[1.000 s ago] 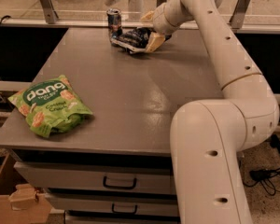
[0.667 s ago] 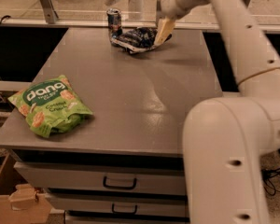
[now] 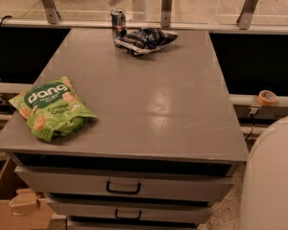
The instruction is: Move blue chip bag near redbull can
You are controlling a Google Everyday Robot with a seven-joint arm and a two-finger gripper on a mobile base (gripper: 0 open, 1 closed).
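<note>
Looking from near to far, we are seeing only the robot's white shell [image 3: 273,176] at lower right; the gripper is lying outside the frame, so we cannot tell its state. The green bag [image 3: 50,107] is resting at the table's [image 3: 158,109] near left. At the far edge, the blue chip bag [image 3: 145,40] is lying just beside the redbull can [image 3: 118,22], apparently touching it. We are judging the move essentially complete.

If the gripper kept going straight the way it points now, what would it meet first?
Cannot tell: the gripper is out of view, so its heading is not shown. The blue chip bag lies beside the redbull can.
</note>
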